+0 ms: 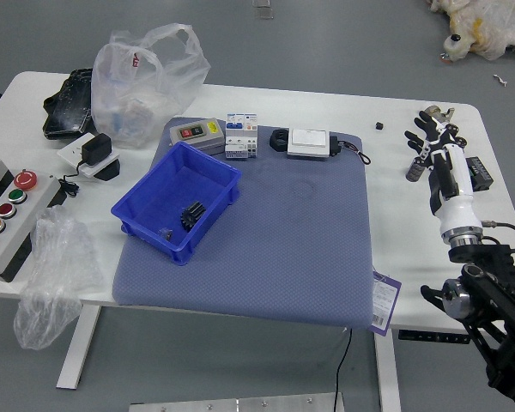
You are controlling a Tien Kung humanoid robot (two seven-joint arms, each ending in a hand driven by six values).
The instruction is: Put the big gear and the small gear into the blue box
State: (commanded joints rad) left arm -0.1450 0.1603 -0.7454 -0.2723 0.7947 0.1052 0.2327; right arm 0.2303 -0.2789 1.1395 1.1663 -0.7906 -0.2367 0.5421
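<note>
Gears [192, 215] in blue box [182, 251], label [384, 300] unreadable

The box [167, 193] sits on the left part of the mat [283, 257]. In it, the small gear [166, 233] lies left of the big gear [191, 215] and slightly nearer the front. The button panel [13, 236] stands left of the mat, on the table [395, 189].
</note>
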